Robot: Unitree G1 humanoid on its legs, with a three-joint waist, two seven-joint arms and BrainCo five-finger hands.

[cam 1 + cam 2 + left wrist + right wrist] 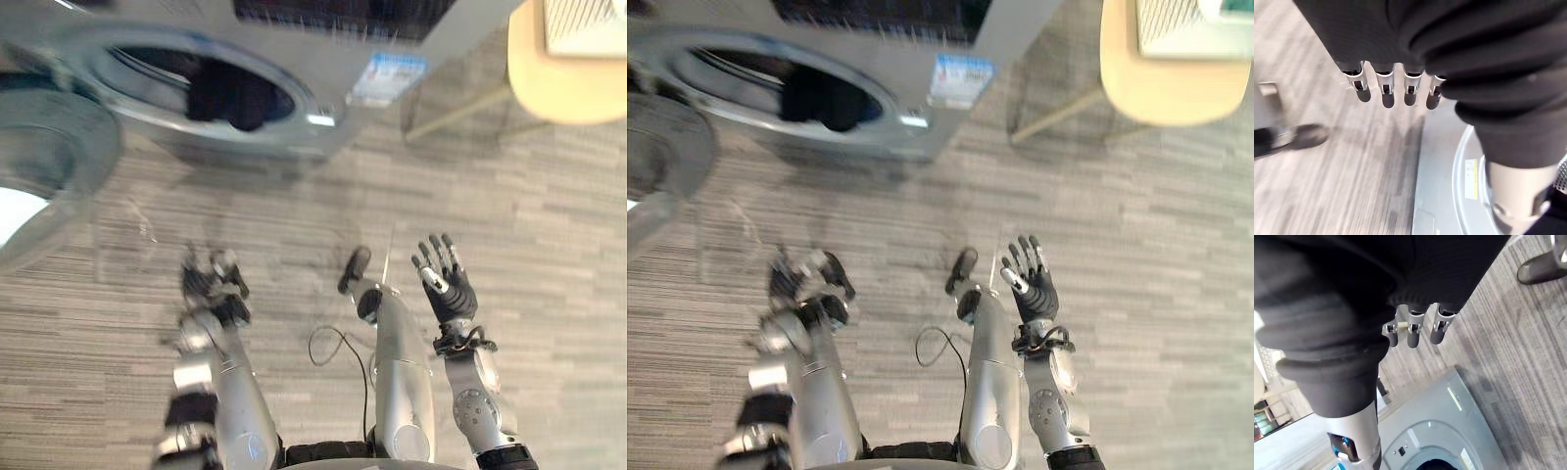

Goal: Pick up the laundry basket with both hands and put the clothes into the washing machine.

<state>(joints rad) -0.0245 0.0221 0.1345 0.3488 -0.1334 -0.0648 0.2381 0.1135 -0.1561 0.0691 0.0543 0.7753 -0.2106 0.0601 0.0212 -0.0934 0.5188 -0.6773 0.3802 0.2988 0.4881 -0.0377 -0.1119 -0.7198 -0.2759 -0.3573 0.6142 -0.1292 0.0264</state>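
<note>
Holding: nothing in either hand; both hang in the air above the floor (549, 245), in front of the washer (441, 29).
Left hand (214, 289): raised over the floor, short of the washer's front and below its round opening; it is blurred in the eye views, but its own wrist view shows the fingers (1383, 90) in a loose row, relaxed and barely bent, touching nothing.
Right hand (451, 294): raised about level with the left hand and well apart from it; fingers straight and spread wide, touching nothing.
Clothes (230, 98): a dark bundle lying inside the drum (157, 67), seen through the round opening.
Washer: grey, standing at the far edge of the scene; the right wrist view shows its front and the dark mouth of the drum past the fingers.
Door (49, 157): swung open, on the robot's left of the opening, near the left hand but apart from it.
Chair (563, 69): pale seat on thin legs, standing just to the right of the washer.
Floor: grey wood-look planks.
</note>
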